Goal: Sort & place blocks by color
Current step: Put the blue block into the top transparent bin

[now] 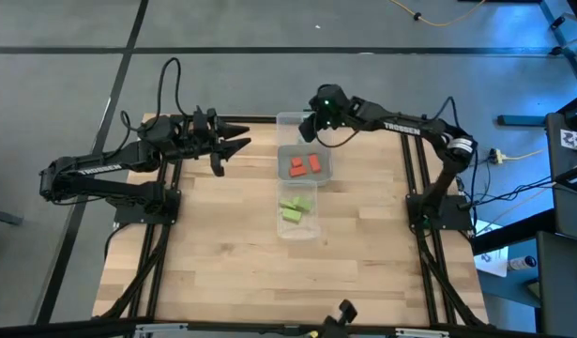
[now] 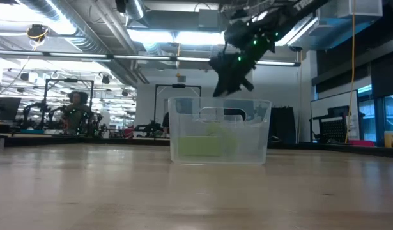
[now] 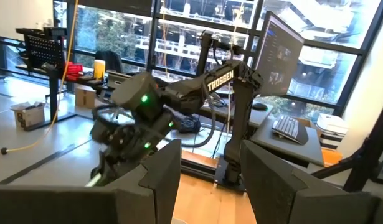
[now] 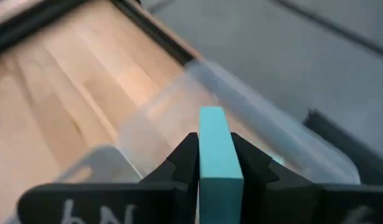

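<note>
Hidden: far tray (image 1: 290, 121) mostly covered by the right gripper (image 1: 311, 129) in the high view; contents not visible there.
Blurred: far tray's walls smeared in the right wrist view, only a pale outline (image 4: 253, 118) readable.
Hard to read: lime blocks in the low view show only as a yellow-green haze (image 2: 206, 145) through the near tray's wall (image 2: 260, 131).
Right gripper: above the far tray, at the table's far edge; jaws pinching a teal block (image 4: 218, 155), held upright between the fingers (image 4: 185, 162).
Left gripper: off to the left near the table's far-left corner (image 1: 234, 136), raised over the wood; fingers (image 3: 160, 177) spread apart, nothing between them.
Red blocks: three, close together in the middle tray (image 1: 306, 166).
Lime blocks: a few, clustered in the near tray (image 1: 296, 208).
Trays: three clear ones in a row down the table's middle, touching or nearly so.
Table: pale wood (image 1: 213, 253), black frame rails at both sides.
Background, low view: a person (image 2: 75, 112) seated far behind the table.
Background, left wrist view: right arm (image 3: 210, 84) in front of windows, desk with keyboard (image 3: 291, 127) beside it.
</note>
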